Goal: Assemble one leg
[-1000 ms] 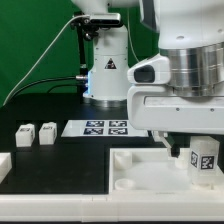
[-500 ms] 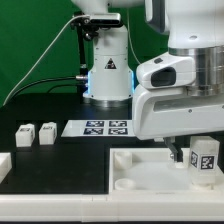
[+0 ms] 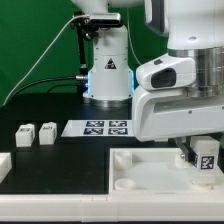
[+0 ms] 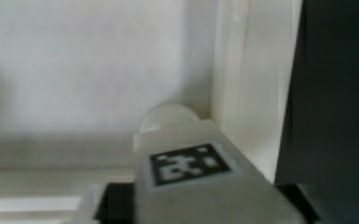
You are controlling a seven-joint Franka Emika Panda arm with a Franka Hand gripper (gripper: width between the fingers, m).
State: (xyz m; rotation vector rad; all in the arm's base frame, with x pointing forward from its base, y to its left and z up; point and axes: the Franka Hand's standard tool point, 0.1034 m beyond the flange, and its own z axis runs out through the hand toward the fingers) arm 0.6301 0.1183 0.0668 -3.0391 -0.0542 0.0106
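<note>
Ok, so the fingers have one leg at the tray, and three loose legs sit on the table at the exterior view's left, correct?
Not three: the exterior view shows only two loose legs there, side by side. The rest holds: the gripper has the leg between its fingers at the tray.

the table [image 3: 60, 195] is seen from low and near, the arm's base [image 3: 105, 75] lying at 12 o'clock. the wrist view is pointed closely downward; the leg [image 3: 207, 156] and tray [image 3: 150, 170] are shared.
</note>
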